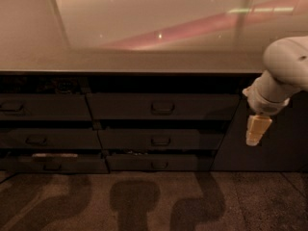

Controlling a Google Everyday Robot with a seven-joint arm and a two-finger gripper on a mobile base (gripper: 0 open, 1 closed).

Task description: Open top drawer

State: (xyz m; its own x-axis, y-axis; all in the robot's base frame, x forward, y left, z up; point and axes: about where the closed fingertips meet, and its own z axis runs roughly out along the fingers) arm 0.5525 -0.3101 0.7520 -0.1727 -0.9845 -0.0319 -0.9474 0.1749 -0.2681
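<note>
A glossy beige countertop [144, 61] overhangs two columns of dark grey drawer fronts. The wide dark grey top drawer [202, 107], with a small rectangular loop handle [162, 108] at its centre, heads the right-hand column; two shorter drawer fronts [125, 139] sit below it. The white rounded robot arm [284, 71] enters from the right. Its pale yellow gripper [253, 129] points downward, to the right of the top drawer and apart from the handle, in front of a plain dark cabinet panel [284, 148]. Shadows fall on the speckled brown floor [269, 201].
</note>
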